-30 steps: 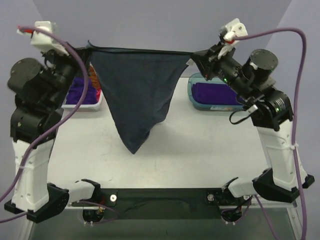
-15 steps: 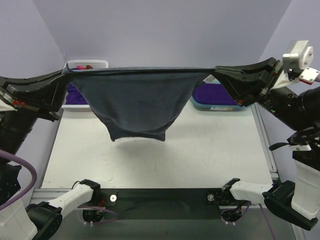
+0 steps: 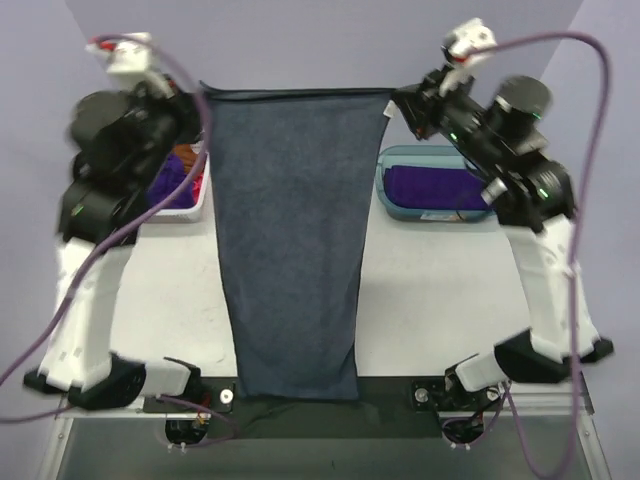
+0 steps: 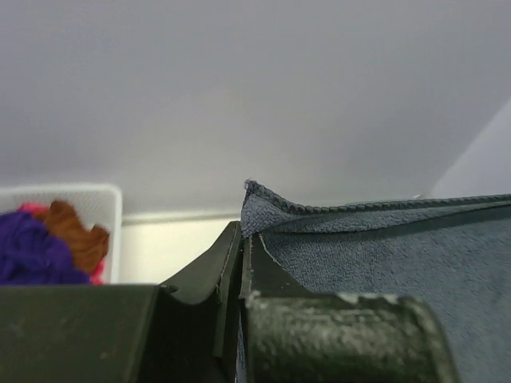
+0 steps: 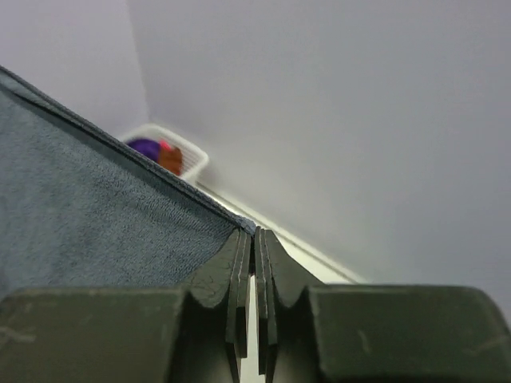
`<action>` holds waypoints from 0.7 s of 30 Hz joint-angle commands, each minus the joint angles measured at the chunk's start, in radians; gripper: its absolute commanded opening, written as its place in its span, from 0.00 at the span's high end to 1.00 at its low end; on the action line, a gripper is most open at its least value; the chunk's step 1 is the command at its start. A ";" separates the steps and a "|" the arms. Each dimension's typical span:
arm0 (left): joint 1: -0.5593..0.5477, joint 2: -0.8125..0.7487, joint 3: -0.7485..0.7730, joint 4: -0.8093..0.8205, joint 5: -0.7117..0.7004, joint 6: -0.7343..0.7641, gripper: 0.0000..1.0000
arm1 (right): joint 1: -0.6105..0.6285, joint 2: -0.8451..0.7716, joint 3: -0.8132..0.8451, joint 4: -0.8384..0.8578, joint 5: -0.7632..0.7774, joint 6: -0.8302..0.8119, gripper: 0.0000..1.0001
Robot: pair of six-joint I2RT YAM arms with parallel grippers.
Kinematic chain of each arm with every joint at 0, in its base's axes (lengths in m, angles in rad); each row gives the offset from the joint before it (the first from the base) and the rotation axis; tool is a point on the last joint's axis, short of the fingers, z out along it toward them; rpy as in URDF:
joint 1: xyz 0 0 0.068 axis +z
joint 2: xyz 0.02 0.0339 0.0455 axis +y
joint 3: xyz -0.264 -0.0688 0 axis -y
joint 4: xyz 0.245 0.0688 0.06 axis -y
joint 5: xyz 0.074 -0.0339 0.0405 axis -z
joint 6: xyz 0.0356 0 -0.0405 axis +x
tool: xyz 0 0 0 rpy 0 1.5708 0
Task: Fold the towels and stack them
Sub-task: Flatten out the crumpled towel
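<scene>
Top external: slate towel (image 3: 290, 250) now hangs flat, previously sagging.

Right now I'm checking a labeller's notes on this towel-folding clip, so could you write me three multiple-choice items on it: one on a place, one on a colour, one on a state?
1. On the right side, the purple towel lies:
A. in the teal tub
B. on a shelf
C. over a hook

2. The held towel is:
A. rust-brown
B. slate blue-grey
C. pink

3. The left end effector and the right end effector are:
A. both wide open
B. both shut on the held towel's top corners
C. one open, one shut

Answers:
1. A: the top view shows purple cloth inside the tub's rim.
2. B: the cloth is dull blue-grey in all three views.
3. B: each wrist view shows the fingers pressed together on a hemmed corner.
</scene>
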 commanded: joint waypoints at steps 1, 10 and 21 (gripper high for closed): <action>0.040 0.216 -0.080 0.003 -0.250 -0.003 0.96 | -0.123 0.184 -0.063 0.083 0.091 0.028 1.00; 0.091 0.826 0.031 0.091 -0.307 -0.097 0.84 | -0.188 0.684 -0.019 0.298 0.066 -0.013 0.94; 0.134 1.132 0.368 0.046 -0.291 -0.126 0.09 | -0.198 0.830 0.022 0.382 0.140 0.084 0.39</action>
